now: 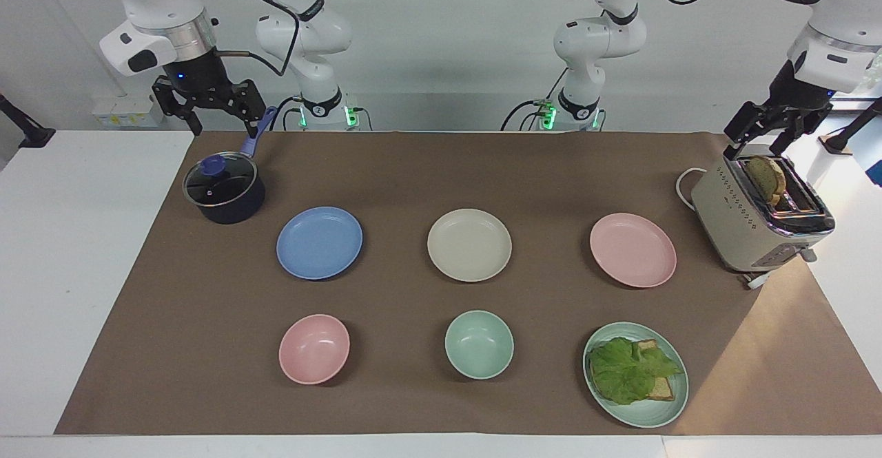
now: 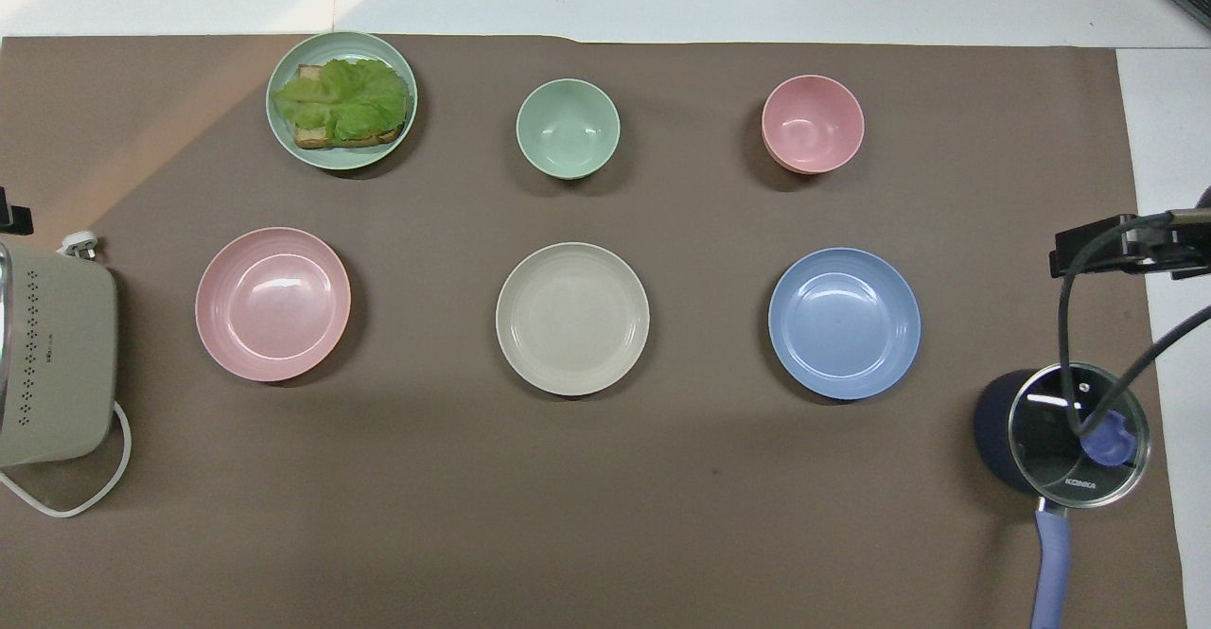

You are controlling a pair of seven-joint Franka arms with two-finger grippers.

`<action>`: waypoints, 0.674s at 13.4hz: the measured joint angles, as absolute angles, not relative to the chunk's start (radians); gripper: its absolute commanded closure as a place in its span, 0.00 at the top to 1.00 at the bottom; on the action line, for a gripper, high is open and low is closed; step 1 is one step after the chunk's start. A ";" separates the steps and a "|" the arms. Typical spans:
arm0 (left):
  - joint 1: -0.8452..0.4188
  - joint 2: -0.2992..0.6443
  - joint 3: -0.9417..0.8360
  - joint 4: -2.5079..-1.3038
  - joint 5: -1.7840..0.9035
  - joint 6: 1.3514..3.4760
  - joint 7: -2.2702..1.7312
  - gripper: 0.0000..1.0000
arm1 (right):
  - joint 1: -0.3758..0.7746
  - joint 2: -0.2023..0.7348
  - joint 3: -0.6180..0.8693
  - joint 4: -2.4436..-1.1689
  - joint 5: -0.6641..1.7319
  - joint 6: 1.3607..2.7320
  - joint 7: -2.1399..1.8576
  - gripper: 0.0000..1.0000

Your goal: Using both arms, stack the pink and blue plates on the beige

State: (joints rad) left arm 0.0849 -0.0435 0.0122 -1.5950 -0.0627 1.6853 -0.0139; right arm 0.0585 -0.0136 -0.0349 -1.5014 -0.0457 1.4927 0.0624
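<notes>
Three same-sized plates lie in a row across the brown mat. The beige plate (image 1: 469,244) (image 2: 572,318) is in the middle. The blue plate (image 1: 319,242) (image 2: 844,323) lies toward the right arm's end and the pink plate (image 1: 632,249) (image 2: 272,304) toward the left arm's end. All three are bare and apart from each other. My right gripper (image 1: 222,122) hangs open and holds nothing, over the saucepan's handle at the mat's edge. My left gripper (image 1: 756,142) hangs open and holds nothing, over the toaster. Neither touches a plate.
A dark saucepan with a glass lid (image 1: 224,187) (image 2: 1064,440) stands beside the blue plate. A toaster holding bread (image 1: 761,220) (image 2: 52,355) stands beside the pink plate. Farther from the robots are a pink bowl (image 1: 314,348), a mint bowl (image 1: 479,344) and a green plate (image 1: 648,417) with lettuce and bread.
</notes>
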 measured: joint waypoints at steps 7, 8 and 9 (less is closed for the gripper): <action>0.066 -0.041 0.024 -1.601 -0.063 1.654 -0.013 1.00 | 0.059 -0.014 -0.035 -1.503 -0.046 1.493 0.062 1.00; 0.043 -0.041 0.026 -1.601 -0.063 1.653 -0.013 1.00 | 0.059 -0.014 -0.035 -1.503 -0.046 1.493 0.062 1.00; 0.023 -0.041 0.021 -1.601 -0.063 1.653 -0.014 1.00 | 0.059 -0.014 -0.035 -1.503 -0.046 1.493 0.062 1.00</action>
State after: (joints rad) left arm 0.0227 -0.0408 0.0209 -1.6011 -0.0627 1.6535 -0.0136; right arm 0.0585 -0.0140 -0.0349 -1.5030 -0.0457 1.4927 0.0624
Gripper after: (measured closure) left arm 0.000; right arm 0.000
